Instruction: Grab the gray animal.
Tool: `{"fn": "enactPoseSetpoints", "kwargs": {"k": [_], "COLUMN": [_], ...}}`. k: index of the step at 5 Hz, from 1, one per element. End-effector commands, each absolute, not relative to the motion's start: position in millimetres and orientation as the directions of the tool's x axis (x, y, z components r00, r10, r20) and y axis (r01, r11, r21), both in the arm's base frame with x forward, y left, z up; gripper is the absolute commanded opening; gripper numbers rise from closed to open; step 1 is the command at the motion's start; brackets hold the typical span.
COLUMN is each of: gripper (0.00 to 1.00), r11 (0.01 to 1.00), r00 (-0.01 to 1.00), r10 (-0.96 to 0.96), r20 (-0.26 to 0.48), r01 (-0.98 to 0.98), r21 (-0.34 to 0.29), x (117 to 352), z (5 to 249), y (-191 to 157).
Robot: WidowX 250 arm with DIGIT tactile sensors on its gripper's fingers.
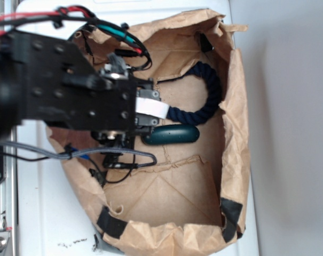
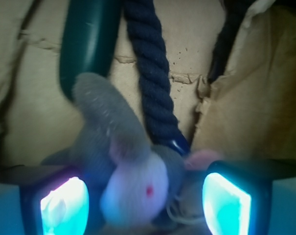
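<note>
A navy rope point(image 2: 152, 83) and a dark green oblong object point(image 2: 86, 44) lie just behind the gray animal point(image 2: 130, 171), both touching or nearly touching it, inside a brown paper bag point(image 1: 233, 122). The arm reaches down into the bag from the left. The gripper point(image 2: 145, 200) stands apart, its glowing pads point(image 2: 64, 205) flanking the plush's cream face without pressing it. No writing is legible.

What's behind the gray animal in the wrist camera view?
Behind the gray animal lie a navy rope and a dark green oblong object on the brown paper bag. The toy covers their near ends, and hides its own lower body.
</note>
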State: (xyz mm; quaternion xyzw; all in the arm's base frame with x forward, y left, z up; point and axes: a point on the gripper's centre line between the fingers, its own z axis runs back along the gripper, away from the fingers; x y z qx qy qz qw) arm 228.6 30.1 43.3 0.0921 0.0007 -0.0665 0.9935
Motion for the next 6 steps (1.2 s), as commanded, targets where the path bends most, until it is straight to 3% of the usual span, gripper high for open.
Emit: {"fn": "enactPoseSetpoints", "kwargs": {"k": [1,4,6], "gripper": [0.00,0.00,0.00], "r11": [0.965,0.984,0.998], "r00": [0.995,0.995,0.999], "r10": [-0.089,-0.050,-0.008], "r20": [0.052,0.082,0.038], "r01": [0.073,0.035,0.006], "r21": [0.250,0.176,0.062], "x": [234.8,242.1,238.5], "z": [20.6,41.7,102.2], "y": [12.3,15.0,-3.2]}}
